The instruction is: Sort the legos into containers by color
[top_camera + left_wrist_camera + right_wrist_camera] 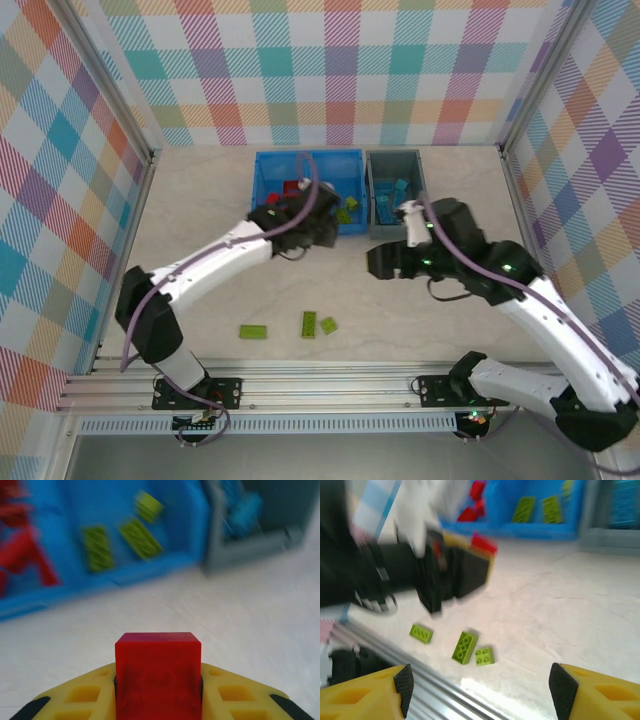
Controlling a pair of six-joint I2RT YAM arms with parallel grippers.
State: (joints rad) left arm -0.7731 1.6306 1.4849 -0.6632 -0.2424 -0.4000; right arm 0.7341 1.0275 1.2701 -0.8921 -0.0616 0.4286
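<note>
Left gripper (pixel 158 692) is clamped partway closed on a red brick (pixel 158 655) and hangs short of the blue bin's (pixel 150 572) front wall. By my reading, the bin's red-brick compartment (pixel 30 605) lies ahead and to the left while the lime one sits straight ahead, so the drop needs a leftward carry. Right gripper (pixel 480 692) gapes empty off the bin's right front corner, with three lime bricks (pixel 309 324) well in front of the bin.

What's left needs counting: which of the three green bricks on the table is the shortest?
The rightmost green brick: it is short and squarish, while the middle green brick beside it and the left green brick are long rectangles.
</note>
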